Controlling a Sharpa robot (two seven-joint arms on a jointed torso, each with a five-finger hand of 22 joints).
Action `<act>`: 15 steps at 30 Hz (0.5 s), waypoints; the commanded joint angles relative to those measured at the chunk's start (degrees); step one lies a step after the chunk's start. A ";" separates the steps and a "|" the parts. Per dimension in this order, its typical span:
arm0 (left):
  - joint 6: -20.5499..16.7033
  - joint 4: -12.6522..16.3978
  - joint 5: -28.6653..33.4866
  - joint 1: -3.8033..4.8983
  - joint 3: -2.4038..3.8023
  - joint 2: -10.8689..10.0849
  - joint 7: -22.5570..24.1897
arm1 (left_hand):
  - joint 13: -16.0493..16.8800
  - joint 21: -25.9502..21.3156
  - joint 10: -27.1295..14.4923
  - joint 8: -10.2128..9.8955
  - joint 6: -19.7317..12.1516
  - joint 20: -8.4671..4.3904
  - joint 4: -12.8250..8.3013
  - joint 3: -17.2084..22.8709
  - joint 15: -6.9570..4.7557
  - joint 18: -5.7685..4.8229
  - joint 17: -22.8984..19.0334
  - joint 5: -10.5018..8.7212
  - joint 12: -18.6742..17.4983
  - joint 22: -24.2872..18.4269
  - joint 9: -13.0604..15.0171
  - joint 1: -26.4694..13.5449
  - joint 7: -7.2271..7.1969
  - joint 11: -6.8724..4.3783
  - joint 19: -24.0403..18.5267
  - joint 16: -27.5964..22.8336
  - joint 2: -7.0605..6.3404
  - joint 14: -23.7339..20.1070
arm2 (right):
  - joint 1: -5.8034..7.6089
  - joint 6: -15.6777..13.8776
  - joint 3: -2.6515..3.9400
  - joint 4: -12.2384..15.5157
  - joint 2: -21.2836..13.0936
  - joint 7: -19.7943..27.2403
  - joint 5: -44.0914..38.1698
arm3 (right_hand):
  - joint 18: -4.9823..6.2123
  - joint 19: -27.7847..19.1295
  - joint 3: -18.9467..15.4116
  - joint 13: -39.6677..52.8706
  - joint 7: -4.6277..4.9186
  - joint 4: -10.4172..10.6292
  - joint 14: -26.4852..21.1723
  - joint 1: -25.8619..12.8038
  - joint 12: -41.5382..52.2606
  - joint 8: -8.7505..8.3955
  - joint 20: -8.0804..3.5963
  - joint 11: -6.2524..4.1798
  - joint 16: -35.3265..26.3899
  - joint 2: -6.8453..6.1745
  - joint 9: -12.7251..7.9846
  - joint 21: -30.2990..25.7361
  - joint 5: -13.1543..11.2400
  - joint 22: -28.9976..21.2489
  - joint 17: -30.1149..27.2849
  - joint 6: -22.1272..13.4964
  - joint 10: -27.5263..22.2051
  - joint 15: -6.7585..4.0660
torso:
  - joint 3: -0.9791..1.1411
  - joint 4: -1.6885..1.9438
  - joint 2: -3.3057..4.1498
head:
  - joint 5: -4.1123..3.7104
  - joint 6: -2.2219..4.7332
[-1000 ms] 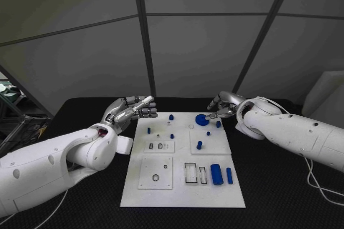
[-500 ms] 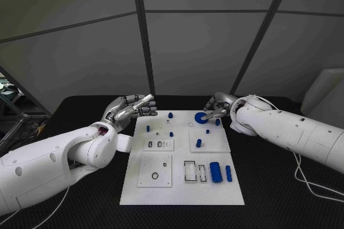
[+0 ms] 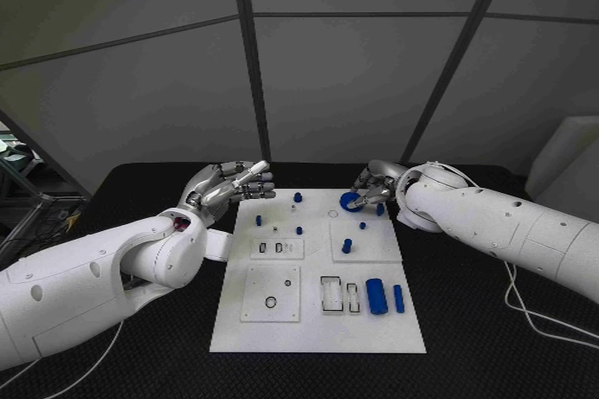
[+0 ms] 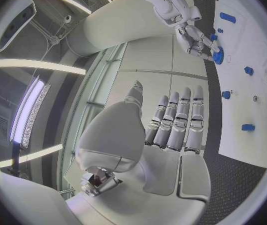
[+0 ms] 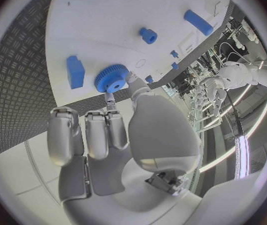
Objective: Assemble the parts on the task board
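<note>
Two hands were recorded at the far end of the task board [image 3: 250, 330]. The blue gear [image 5: 111, 79] sat, not yet pinched, between thumb and a fingertip of the right hand [image 3: 375, 187] — at the board's far right corner, by a small blue block [image 5: 75, 71]. The left hand [image 3: 231, 189] was held raised beside the board's far left edge, fingers straight and side by side, nothing in it. Loose blue parts [image 3: 376, 297] lay nearer the front — untouched.

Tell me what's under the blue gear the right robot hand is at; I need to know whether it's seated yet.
Beneath the blue gear, the white task board is visible around its rim. The right robot hand is at it, not yet holding it; any peg or hole directly under the gear is covered, so seating can't be confirmed.
</note>
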 commanded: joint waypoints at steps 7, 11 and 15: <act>0.76 0.03 -0.26 0.07 0.05 0.08 0.12 | -0.07 0.25 0.26 -0.28 0.41 -0.18 -0.38 0.00 0.09 -0.30 -0.10 -0.36 -0.33 -0.12 -0.09 0.19 2.36 -0.02 0.39 -0.45 0.35 -0.30 | 0.11 2.12 0.04 -0.44 0.16 0.07 -2.66 | -0.98 1.25 0.79 9.79 -0.03 -0.65 3.84 1.37 0.92 0.15 0.16 0.14 0.58 0.89 0.27 0.55 1.28 4.65 3.60 1.20 3.32 0.30 | 0.00 -0.05 -0.06 | 0.16 -0.23; 0.70 0.08 -0.26 0.07 0.05 0.03 0.05 | -0.07 0.26 0.26 -0.29 0.41 -0.19 -0.40 0.00 0.09 -0.29 -0.10 -0.37 -0.34 -0.12 -0.10 0.20 2.36 -0.03 0.40 -0.46 0.36 -0.31 | 0.10 2.31 0.04 -0.38 0.16 0.07 -3.96 | -1.02 1.32 0.98 10.37 -0.07 -1.26 3.85 1.65 1.38 0.08 0.12 0.09 0.68 1.12 0.36 0.65 3.76 4.89 3.80 1.60 3.60 0.26 | 0.03 -0.02 0.03 | 0.03 -0.17; 0.72 0.05 -0.26 0.07 0.05 0.03 0.01 | -0.07 0.26 0.26 -0.29 0.41 -0.19 -0.40 0.00 0.09 -0.29 -0.10 -0.37 -0.34 -0.12 -0.10 0.20 2.36 -0.03 0.40 -0.46 0.36 -0.31 | 0.10 2.55 0.04 -0.24 0.25 0.12 -5.25 | -1.08 1.44 1.31 10.85 -0.11 -2.01 3.88 2.23 1.77 0.06 0.10 0.06 0.77 1.33 0.43 0.78 4.30 5.17 4.03 1.92 3.85 0.23 | 0.05 0.02 -0.04 | 0.02 -0.42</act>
